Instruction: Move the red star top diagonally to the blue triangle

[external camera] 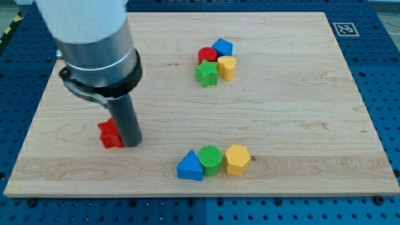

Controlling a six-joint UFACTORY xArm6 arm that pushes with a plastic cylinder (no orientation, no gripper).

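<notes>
1. The arm is reaching in from the far-left corner of the scene, its grey and white housing narrowing to a dark rod standing upright over the wooden counter [300, 94].
2. The arm is carrying no pincer, so no released or clenched state is applying; the rod is ending in my tip [132, 143].
3. My tip is resting on the counter in the near-left area, touching the right side of the red star [110, 134].
4. The red star is sitting partly hidden behind the rod, well apart from every other block.
5. The blue triangle [189, 167] is lying near the front edge, to the right of the red star and slightly nearer.
6. A green cylinder [211, 159] is touching the blue triangle's right side, and a yellow hexagon [237, 159] is sitting just beside the cylinder on its right.
7. A second cluster is sitting toward the far centre: a red cylinder [207, 54], a blue block [222, 47], a green star [207, 74] and a yellow block [227, 66] are packing closely together.
</notes>
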